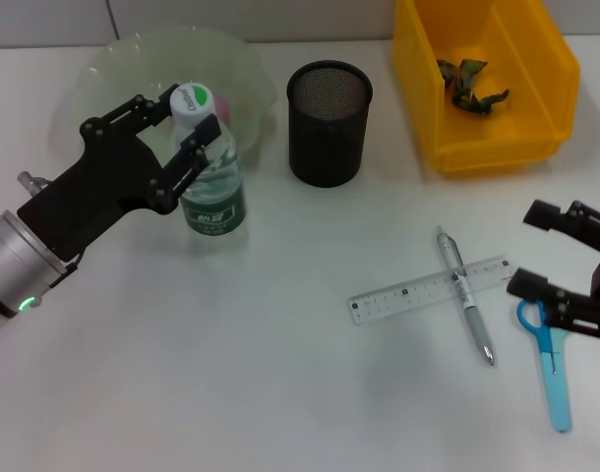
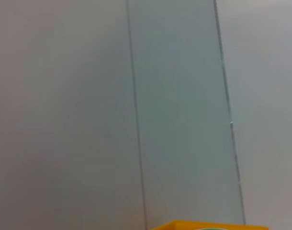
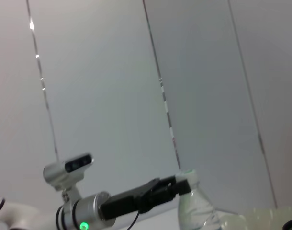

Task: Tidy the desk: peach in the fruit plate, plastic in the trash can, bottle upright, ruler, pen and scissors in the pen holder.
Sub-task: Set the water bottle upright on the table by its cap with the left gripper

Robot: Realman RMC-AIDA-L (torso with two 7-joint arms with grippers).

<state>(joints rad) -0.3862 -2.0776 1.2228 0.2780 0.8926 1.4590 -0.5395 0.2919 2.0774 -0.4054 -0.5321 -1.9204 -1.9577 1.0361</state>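
A clear water bottle with a white-and-green cap stands upright on the table in front of the fruit plate. My left gripper is opening around its neck, just below the cap. A bit of pink peach shows in the plate behind the cap. My right gripper is open at the right edge, just above the blue scissors. A clear ruler lies under a silver pen. The black mesh pen holder is empty. The right wrist view shows the bottle and left gripper.
A yellow bin at the back right holds crumpled green-brown plastic; its rim also shows in the left wrist view. The white table runs open in front of the bottle and left of the ruler.
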